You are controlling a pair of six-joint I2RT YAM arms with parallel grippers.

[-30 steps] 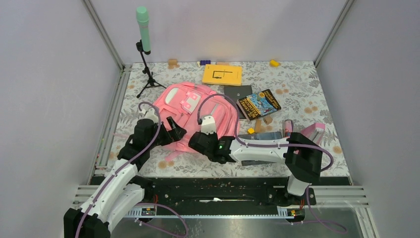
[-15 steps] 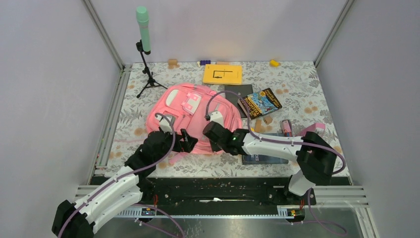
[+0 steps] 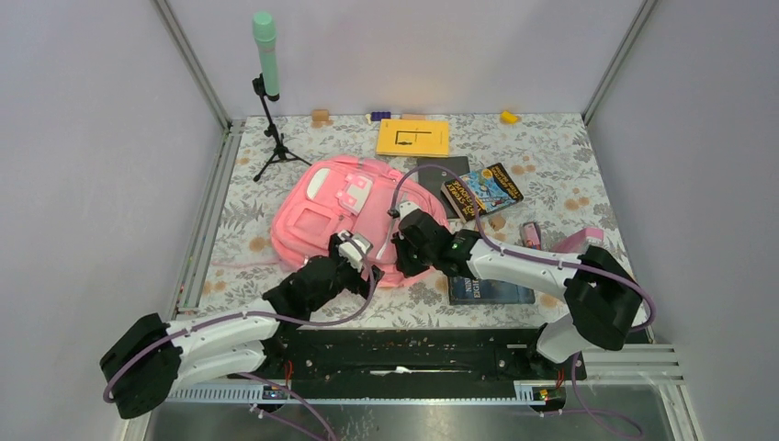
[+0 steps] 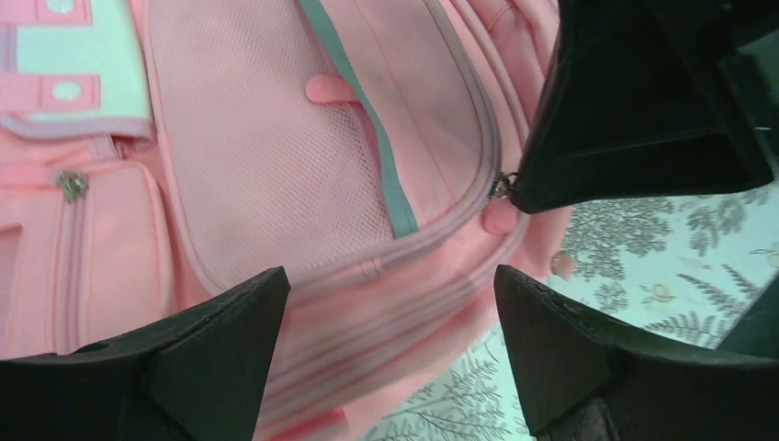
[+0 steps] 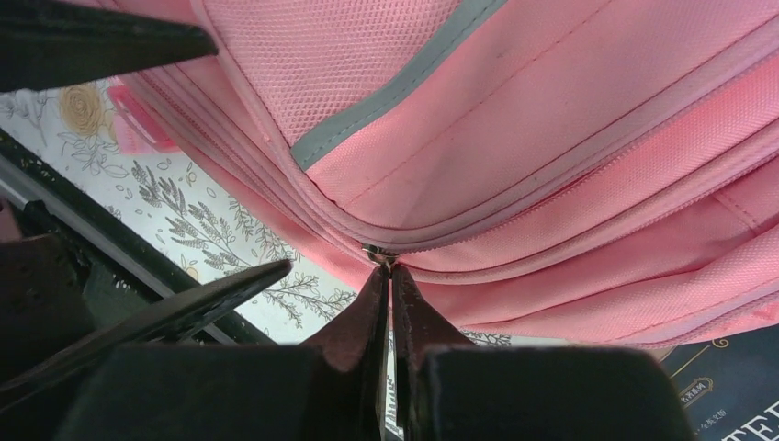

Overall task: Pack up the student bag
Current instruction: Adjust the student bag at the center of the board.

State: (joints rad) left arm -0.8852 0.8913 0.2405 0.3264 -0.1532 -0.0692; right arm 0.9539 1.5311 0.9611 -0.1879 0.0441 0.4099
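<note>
Currently gripped: zip pull (image 5: 378, 254), pinched between the closed tips of the right gripper (image 5: 387, 280).
Bag (image 3: 344, 207): flat on the mat (image 3: 551, 156), left of centre, front pockets up. Long axis seems to run left to right, tilted a little.
Pull position: on the bag's near-right rim, directly ahead of the right fingertips.
Zip line: curves along that rim and runs off from the pull to both sides. Cannot tell which stretch is open.
Left gripper (image 4: 388, 285): jaws wide, holding nothing. Hangs over the bag's near rim, just left of the right gripper's tips.
Nearer arm: right, on the pull itself; the left is just beside it.
Turning point (judgement): the pull must travel along the rim's curve, not across it. The soft fabric will likely drag unless the left jaws pin the rim.
Books (image 3: 482, 191): right of the bag, not yet packed.
</note>
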